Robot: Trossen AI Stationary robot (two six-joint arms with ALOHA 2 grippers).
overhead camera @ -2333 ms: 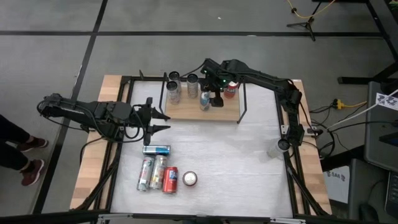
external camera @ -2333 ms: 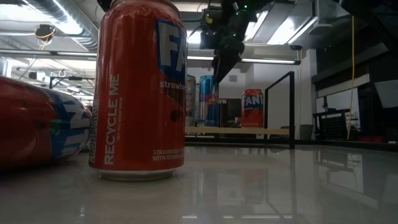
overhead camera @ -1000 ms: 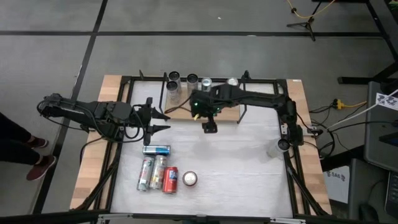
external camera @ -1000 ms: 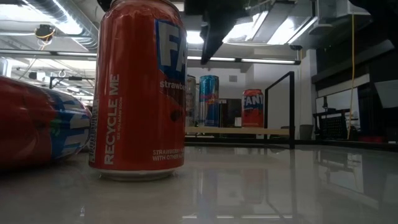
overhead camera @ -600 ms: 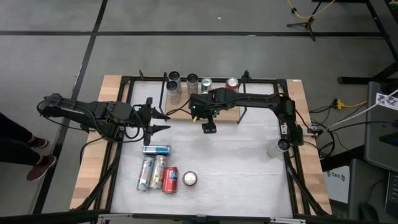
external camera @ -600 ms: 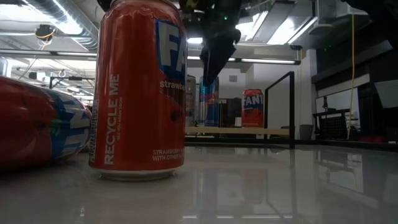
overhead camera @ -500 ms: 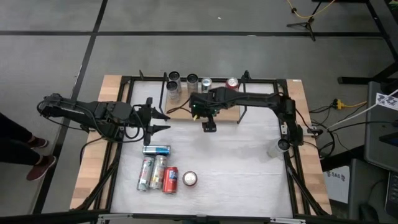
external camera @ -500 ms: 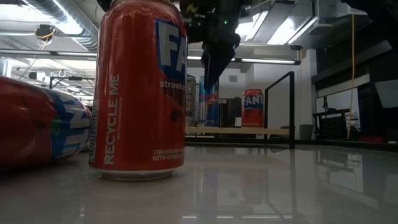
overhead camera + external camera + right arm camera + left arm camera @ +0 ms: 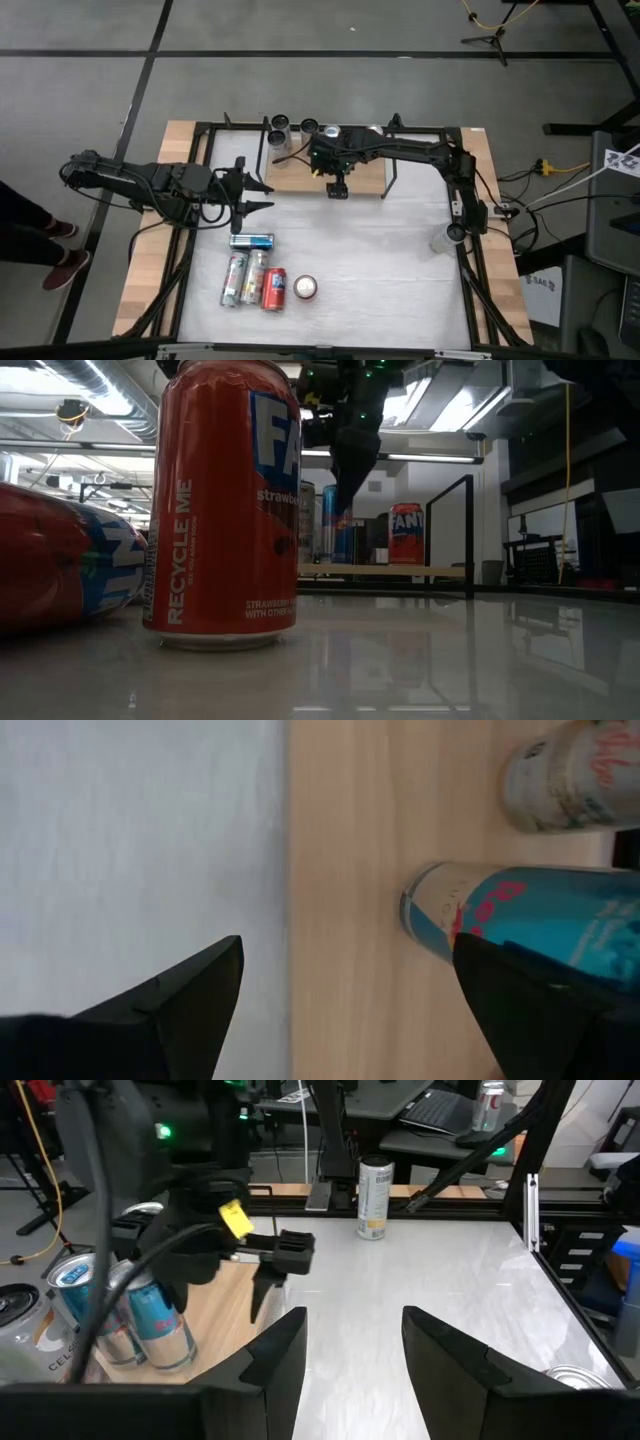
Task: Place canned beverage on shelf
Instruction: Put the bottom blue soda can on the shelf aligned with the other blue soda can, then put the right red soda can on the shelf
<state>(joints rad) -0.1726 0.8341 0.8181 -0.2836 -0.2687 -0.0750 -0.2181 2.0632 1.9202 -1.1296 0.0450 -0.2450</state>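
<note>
The left gripper (image 9: 262, 190) waits with jaws partly open, empty, near five cans on the desk (image 9: 400, 270). The upright red Fanta can (image 9: 222, 500) is rigid, smooth, probably slippery: grip its mid-body. The right gripper (image 9: 338, 190), jaws wide and empty, hovers over the shelf (image 9: 368, 182).

Overhead and level table cameras share the shelf (image 9: 325, 172)
</note>
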